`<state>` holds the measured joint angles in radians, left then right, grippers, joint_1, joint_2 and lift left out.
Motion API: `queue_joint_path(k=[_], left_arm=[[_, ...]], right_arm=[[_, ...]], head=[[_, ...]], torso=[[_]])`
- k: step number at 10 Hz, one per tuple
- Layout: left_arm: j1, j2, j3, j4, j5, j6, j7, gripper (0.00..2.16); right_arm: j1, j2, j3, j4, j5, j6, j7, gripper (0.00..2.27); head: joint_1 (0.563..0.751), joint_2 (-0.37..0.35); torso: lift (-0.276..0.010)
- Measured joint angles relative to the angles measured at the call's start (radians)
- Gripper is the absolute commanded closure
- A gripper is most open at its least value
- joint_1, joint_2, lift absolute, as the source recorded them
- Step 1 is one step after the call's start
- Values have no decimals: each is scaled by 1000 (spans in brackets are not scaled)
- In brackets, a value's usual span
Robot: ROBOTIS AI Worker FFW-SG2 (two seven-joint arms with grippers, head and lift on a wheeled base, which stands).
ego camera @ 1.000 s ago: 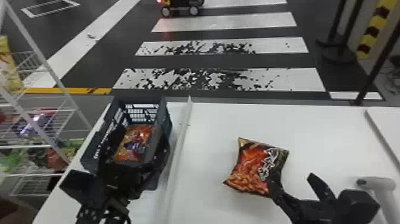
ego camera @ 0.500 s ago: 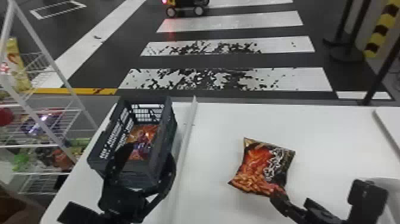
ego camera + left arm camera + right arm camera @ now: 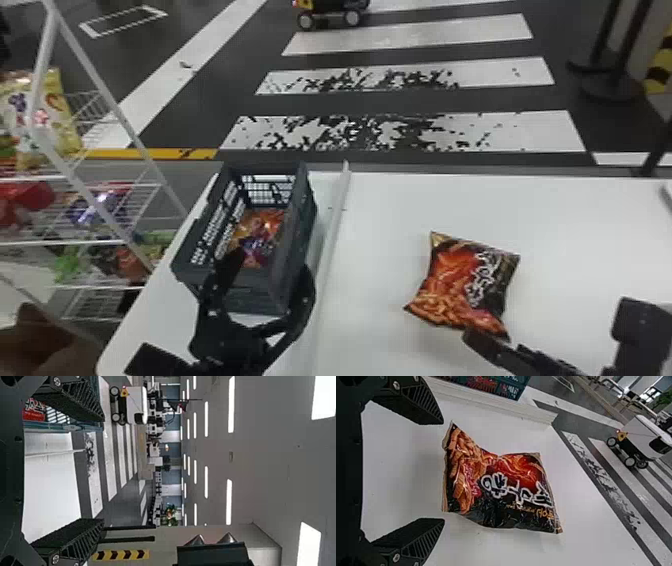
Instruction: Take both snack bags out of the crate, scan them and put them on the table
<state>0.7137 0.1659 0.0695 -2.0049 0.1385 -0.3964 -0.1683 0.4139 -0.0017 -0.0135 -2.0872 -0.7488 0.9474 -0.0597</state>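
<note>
Left claw [image 3: 273, 257] is gaping wide at the crate [image 3: 290, 295] where one bag [image 3: 262, 230] is sitting, right claw [image 3: 547, 322] is gaping by the other bag [image 3: 462, 287], white rail [image 3: 335, 235] is dividing the table [image 3: 390, 210], crosswalk [image 3: 410, 37] is stretching beyond.

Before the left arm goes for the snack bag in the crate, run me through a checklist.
1. Bag in crate: ok, the bag lies inside the crate.
2. Left gripper open: ok, the left gripper has its fingers apart.
3. Bag between those fingers: not ok, they have nothing between them.
4. Fingers clear of the crate walls: cannot tell.
5. Other bag on the table: ok, the other bag lies on the table.
6. Other bag scanned: cannot tell.
</note>
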Motion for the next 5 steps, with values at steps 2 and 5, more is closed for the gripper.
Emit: queue_joint_path(k=[2, 5], left_arm=[[-1, 1, -2, 6, 2, 0, -4, 100], [0, 1, -2, 12, 3, 3, -6, 100]], right_arm=[[-40, 0, -7, 40, -9, 18, -2, 124], [-95, 0, -21, 119, -9, 19, -2, 120]], head=[[695, 252], [695, 236]], torso=[[-94], [-94]])
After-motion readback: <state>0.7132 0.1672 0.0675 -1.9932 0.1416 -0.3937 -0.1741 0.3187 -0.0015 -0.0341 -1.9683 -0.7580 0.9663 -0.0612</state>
